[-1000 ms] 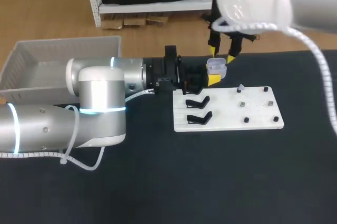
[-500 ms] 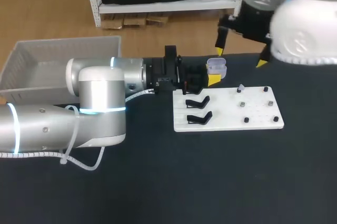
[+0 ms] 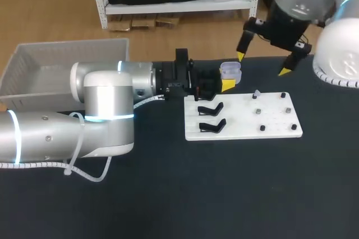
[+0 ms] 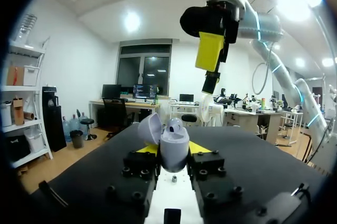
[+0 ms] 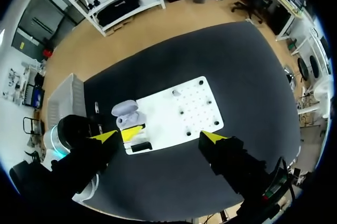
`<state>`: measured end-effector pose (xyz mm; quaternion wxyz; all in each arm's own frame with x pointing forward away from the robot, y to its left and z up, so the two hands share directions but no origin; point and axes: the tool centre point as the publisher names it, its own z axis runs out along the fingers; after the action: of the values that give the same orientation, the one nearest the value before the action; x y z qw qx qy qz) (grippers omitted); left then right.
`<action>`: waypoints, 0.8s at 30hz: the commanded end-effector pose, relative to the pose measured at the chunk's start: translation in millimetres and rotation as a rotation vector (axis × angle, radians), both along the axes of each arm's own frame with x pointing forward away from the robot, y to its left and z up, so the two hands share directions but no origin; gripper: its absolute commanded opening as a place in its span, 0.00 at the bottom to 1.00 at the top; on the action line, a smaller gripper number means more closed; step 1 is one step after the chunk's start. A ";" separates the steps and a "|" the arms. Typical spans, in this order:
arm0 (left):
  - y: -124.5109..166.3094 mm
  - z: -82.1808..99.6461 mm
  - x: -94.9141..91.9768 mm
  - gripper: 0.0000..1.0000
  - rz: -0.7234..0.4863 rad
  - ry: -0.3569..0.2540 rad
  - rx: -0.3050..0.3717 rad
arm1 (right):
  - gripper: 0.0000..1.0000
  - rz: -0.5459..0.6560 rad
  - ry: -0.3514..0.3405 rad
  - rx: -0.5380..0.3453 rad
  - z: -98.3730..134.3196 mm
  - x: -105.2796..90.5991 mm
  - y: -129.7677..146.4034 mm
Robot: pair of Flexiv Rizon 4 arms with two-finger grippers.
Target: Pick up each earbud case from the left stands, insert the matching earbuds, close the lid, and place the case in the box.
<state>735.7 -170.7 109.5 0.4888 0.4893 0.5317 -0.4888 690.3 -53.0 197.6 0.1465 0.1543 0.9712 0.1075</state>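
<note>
A lavender earbud case [image 3: 230, 70] with its lid up sits between the yellow-tipped fingers of my left gripper [image 3: 226, 83], which is shut on it just behind the white peg board [image 3: 275, 124]. In the left wrist view the case [image 4: 174, 144] shows an earbud inside, its lid [image 4: 150, 128] tipped back. My right gripper [image 3: 263, 63] hangs open above and to the right of the case, holding nothing. A small earbud [image 3: 256, 94] stands on the board. From the right wrist view the case [image 5: 125, 113] lies far below its wide-apart gripper [image 5: 159, 136].
Two black stands [image 3: 211, 116] sit bare on the board's left end, with several dark pegs [image 3: 262, 128] on its right half. A grey box [image 3: 33, 73] stands at the table's far left. Black tabletop [image 3: 235, 188] lies in front of the board.
My right gripper has let go at the case, opened wide and lifted away to the right. The left arm and the case have stayed in place.
</note>
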 end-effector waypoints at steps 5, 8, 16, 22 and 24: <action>0.0 -0.8 0.0 0.00 0.001 -0.002 -0.003 | 1.00 0.071 -0.082 0.059 -11.2 15.6 -36.8; 0.0 -0.8 0.0 0.00 0.001 -0.002 -0.003 | 1.00 0.069 -0.064 0.068 -20.0 26.3 -49.4; 0.0 -0.8 0.0 0.00 0.001 -0.002 -0.003 | 1.00 0.115 -0.030 0.087 -62.4 49.3 -51.9; 0.0 -0.8 0.0 0.00 0.001 -0.002 -0.003 | 1.00 0.118 0.027 0.132 -104.2 60.4 -45.7; 0.0 -0.8 0.0 0.00 0.001 -0.002 -0.003 | 0.98 0.122 0.036 0.128 -114.4 62.7 -43.1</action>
<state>735.7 -170.7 109.5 0.4888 0.4893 0.5317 -0.4888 734.7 -104.3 104.4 0.1292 0.1109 0.9702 0.1723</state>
